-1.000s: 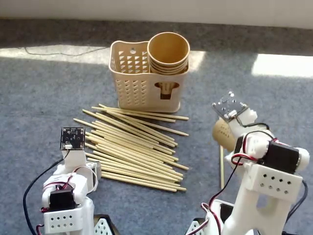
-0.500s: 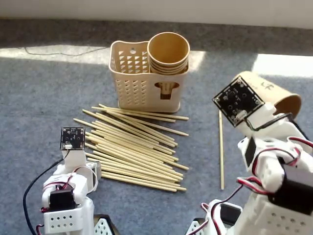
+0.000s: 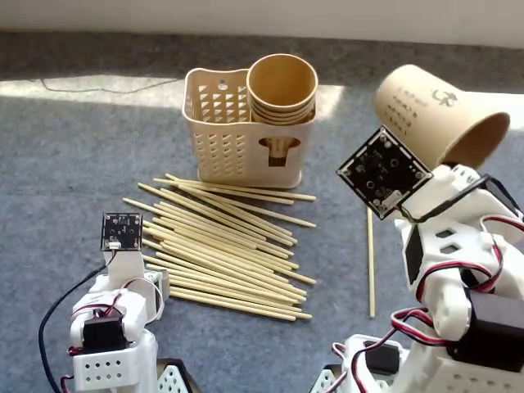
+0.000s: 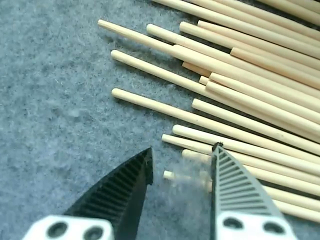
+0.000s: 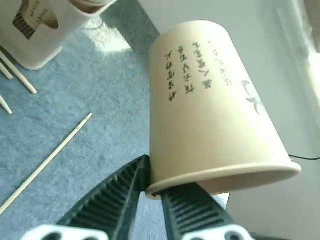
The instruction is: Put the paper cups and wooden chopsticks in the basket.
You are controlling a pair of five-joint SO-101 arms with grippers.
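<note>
My right gripper (image 5: 152, 186) is shut on the rim of a paper cup (image 5: 210, 110), which it holds tilted in the air. In the high view this cup (image 3: 430, 115) hangs to the right of the beige basket (image 3: 221, 139). A stack of paper cups (image 3: 282, 82) stands in the basket's right compartment. Many wooden chopsticks (image 3: 221, 246) lie in a pile on the carpet in front of the basket. My left gripper (image 4: 182, 160) is open, low over the near ends of these chopsticks (image 4: 240, 100), with nothing held.
One chopstick (image 3: 370, 254) lies apart on the grey carpet under the right arm and appears as a thin stick (image 5: 47, 162) in the right wrist view. A thin cable (image 3: 90, 84) runs along the far left. A wall bounds the back.
The right arm has lifted the paper cup from low near the carpet up high and tilted it, to the right of the basket. The left arm has not moved.
</note>
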